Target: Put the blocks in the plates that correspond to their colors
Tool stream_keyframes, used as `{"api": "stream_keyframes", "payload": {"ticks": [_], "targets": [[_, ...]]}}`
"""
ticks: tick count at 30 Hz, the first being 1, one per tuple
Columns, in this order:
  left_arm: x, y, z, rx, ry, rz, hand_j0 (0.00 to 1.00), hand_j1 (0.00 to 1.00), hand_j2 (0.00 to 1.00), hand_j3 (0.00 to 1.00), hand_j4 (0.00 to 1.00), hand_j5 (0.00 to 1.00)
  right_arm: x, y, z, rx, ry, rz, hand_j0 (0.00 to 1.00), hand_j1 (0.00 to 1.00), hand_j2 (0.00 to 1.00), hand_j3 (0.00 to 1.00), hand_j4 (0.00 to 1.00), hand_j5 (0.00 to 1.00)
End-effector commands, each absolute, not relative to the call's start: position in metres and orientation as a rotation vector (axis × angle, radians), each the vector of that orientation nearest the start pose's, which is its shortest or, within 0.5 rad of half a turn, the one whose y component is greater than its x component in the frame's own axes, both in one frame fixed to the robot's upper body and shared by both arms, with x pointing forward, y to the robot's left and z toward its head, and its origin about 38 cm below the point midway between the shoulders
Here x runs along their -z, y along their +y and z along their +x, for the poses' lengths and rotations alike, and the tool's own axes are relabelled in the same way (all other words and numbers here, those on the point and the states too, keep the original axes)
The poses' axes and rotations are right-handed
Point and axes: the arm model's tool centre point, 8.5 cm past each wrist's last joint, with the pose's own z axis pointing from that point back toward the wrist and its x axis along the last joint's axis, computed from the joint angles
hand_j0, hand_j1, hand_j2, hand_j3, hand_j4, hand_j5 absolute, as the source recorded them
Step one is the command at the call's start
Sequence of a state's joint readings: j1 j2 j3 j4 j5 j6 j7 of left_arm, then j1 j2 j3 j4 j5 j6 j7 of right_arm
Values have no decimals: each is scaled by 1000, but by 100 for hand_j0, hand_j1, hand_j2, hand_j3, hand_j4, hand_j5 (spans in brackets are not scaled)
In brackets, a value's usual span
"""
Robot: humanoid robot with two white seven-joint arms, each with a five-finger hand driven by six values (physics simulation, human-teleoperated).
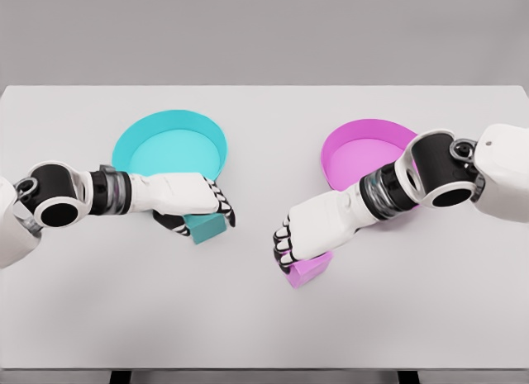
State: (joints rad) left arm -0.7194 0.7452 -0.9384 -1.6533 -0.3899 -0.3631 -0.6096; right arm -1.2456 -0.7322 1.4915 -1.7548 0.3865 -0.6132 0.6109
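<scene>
Left robot hand (192, 201) curled around teal block (205, 226) just below teal plate (169, 149); right robot hand (304, 234) grasping pink block (310, 270) beside pink plate (364, 153).

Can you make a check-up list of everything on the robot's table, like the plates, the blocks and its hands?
Surface: white table, flat, bare around the work.
Job's things: teal plate and pink plate, both with no block inside; teal block on the table just in front of the teal plate; pink block on the table in front of the pink plate.
Clutter: nothing seen.
Grippers: left hand curled over the teal block; right hand curled over the pink block; a firm grip cannot be told.
Cables: nothing seen.
Surroundings: plain grey wall behind.
</scene>
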Motion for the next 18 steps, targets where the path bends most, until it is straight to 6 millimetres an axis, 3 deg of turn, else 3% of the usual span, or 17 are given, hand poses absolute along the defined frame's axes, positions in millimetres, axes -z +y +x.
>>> {"api": "stream_keyframes", "payload": {"ticks": [1,18], "targets": [[-173,192,395,2303,-1278,160,62,62,62,62,62,62,-222,-136,366,2851,1114,33,56,56,56,56,56,56],[-191,176,382,2348,-1361,150,59,59,59,59,59,59,-260,-149,386,2837,1222,201,56,56,56,56,56,56]]}}
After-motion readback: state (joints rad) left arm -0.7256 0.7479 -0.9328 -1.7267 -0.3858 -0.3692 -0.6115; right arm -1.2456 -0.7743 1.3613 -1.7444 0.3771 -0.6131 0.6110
